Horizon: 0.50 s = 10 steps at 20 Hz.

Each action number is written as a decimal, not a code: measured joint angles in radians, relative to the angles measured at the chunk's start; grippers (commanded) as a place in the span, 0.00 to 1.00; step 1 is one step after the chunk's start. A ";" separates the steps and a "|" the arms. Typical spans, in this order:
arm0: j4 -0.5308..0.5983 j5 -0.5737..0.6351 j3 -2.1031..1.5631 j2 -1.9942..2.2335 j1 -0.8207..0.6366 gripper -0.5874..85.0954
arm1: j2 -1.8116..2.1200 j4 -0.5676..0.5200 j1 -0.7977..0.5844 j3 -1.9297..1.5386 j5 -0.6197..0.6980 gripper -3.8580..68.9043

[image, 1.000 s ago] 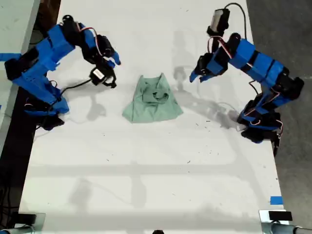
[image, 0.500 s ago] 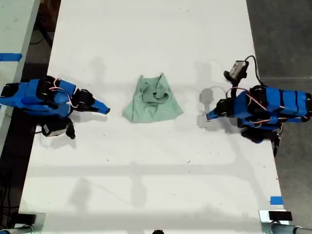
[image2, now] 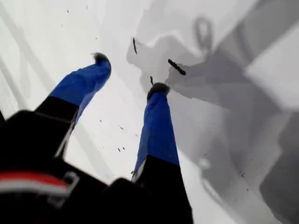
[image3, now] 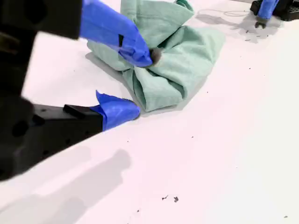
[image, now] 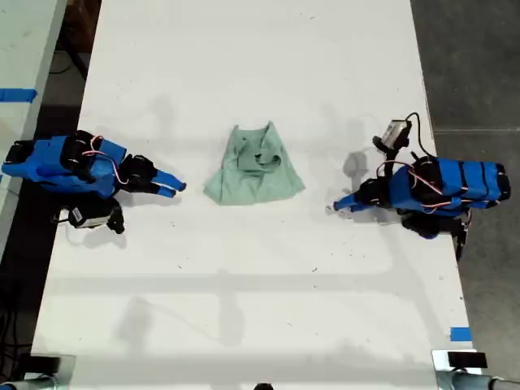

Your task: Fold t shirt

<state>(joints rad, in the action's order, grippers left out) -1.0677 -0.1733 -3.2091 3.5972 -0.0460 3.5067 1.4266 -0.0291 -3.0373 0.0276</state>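
The t shirt (image: 256,166) is a crumpled pale mint-green heap in the middle of the white table (image: 244,284), with its narrow end toward the far edge. In the second wrist view the t shirt (image3: 187,51) lies just beyond my second gripper (image3: 142,84), which is open and holds nothing. In the exterior view my second gripper (image: 177,188) sits low to the shirt's left, a short gap from the cloth. My first gripper (image: 337,207) is at the shirt's right in that view, tipped down at bare table. It is open (image2: 130,72) and empty.
Both blue arms lie folded low at the table's two sides in the exterior view. The first arm (image3: 268,9) shows beyond the shirt in the second wrist view. Blue tape (image: 460,334) marks the near right corner in the exterior view. Dark floor (image: 479,65) borders the table's right edge.
Both arms have dropped from raised poses near the shirt and pulled back to low, folded poses at the table's sides. The shirt has not moved.
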 measured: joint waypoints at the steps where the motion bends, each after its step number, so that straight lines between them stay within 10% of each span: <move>1: 0.000 -0.014 -0.002 0.000 -0.002 0.01 | 0.000 0.000 0.018 0.000 0.032 0.35; 10: 0.000 0.054 -0.002 0.000 0.041 0.15 | 0.000 -0.002 0.040 0.000 0.210 0.33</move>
<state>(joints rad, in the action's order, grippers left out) -1.0677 -0.1197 -3.2106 3.5972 -0.0046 3.5067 1.4251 0.0107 -3.0373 0.2378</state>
